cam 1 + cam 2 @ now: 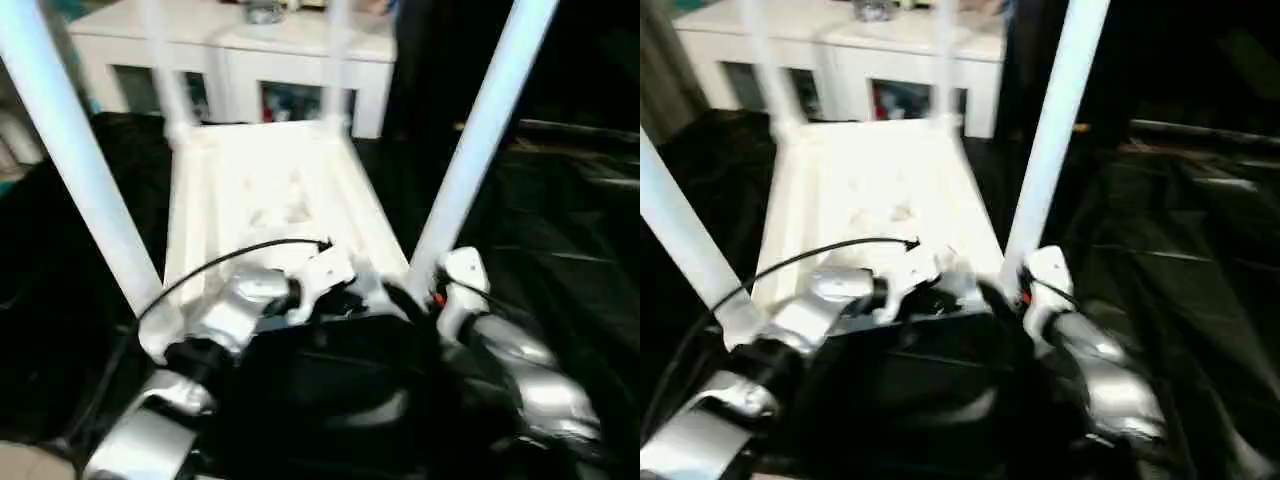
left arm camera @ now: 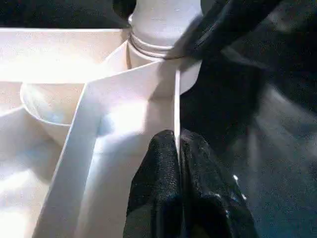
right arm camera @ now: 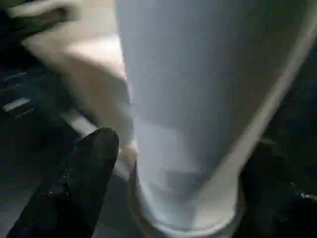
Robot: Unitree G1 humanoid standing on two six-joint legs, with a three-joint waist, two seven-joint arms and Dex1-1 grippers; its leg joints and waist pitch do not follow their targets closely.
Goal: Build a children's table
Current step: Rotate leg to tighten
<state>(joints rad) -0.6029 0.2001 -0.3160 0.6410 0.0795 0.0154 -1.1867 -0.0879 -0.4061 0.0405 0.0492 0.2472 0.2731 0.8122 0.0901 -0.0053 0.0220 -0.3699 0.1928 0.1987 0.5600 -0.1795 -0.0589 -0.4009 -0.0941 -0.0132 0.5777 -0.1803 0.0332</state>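
Centre frame: one white table (image 1: pixel 265 195) lies upside down on black cloth (image 1: pixel 560 250), four legs (image 1: pixel 480 130) up. Left gripper (image 2: pixel 177 163) pinches its rim. Right gripper (image 3: pixel 173 188) straddles one leg, fingers apart.

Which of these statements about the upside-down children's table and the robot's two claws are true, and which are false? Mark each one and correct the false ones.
1. The table top lies with its underside facing up. True.
2. All four legs are standing in the corner sockets. True: two near legs and two far ones rise from the corners.
3. The left claw hangs open above the table. False: it is shut on the thin rim of the top.
4. The right claw has a leg between its fingers. True.
5. The table rests on a bare wooden floor. False: it lies on a black cover.
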